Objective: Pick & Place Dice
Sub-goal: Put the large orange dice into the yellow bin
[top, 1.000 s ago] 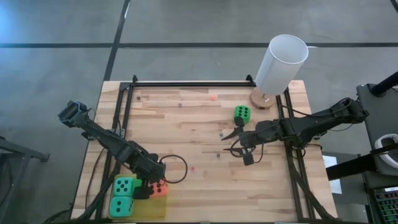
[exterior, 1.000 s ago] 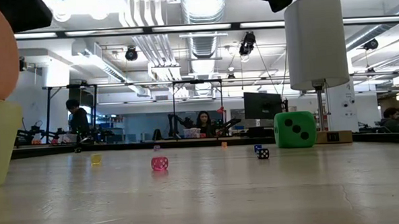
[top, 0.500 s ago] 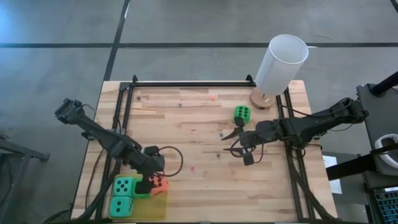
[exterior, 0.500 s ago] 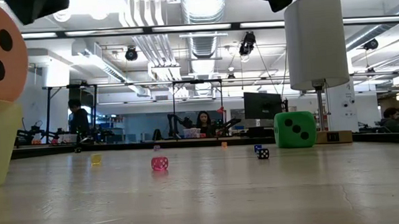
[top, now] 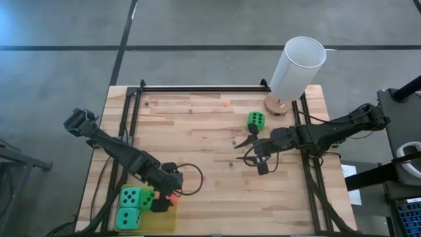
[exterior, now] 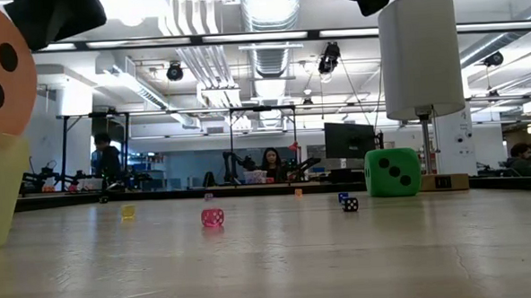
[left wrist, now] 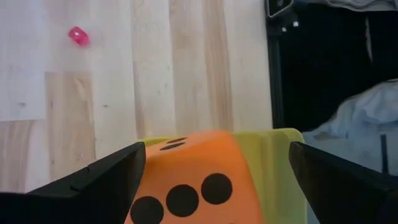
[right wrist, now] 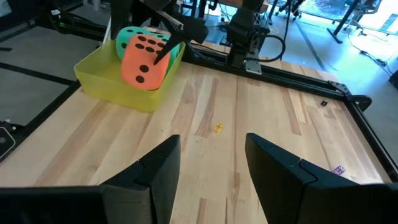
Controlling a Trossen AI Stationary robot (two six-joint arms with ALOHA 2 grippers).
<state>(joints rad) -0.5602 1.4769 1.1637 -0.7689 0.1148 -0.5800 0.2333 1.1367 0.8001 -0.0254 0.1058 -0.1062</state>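
The left hand (top: 164,203) hung spread over the orange-red die (left wrist: 186,180) in the yellow bin (right wrist: 99,84); the right hand (top: 253,148) waited spread mid-surface near a green die (top: 256,120).

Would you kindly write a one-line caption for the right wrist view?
Orange-red die propped in the yellow bin beside the left gripper, seen past the open right gripper.

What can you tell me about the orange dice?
The orange dice is a soft-looking foam cube with black pips, three showing in a row on one face. It sits tilted in the yellow bin at the table's near left corner, leaning on the teal and green dice behind it. The left tool stands open around it, not squeezing.
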